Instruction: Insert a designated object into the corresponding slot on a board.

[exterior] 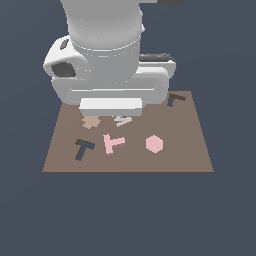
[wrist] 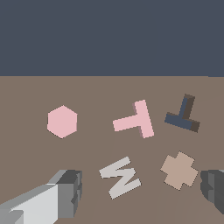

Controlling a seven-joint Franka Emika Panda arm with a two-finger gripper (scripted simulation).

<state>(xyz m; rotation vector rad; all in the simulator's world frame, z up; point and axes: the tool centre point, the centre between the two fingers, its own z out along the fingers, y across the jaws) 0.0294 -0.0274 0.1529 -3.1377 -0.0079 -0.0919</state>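
With its gripper (wrist: 138, 192) spread over the white zigzag (wrist: 120, 177), it should shift to the pink T (wrist: 135, 120) beside the dark T slot (wrist: 183, 117) and pinch its stem squarely.

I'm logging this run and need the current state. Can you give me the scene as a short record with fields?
board: large flat brown rectangular board
piece to insert: small flat pink T-shaped piece, lying on the board, not held
target slot: dark charcoal T-shaped mark, beside the pink T on the exterior view's left, empty
other shapes: pink hexagon, tan cross, white zigzag, dark L-shaped mark
gripper: gripper open, above the zigzag, holding nothing
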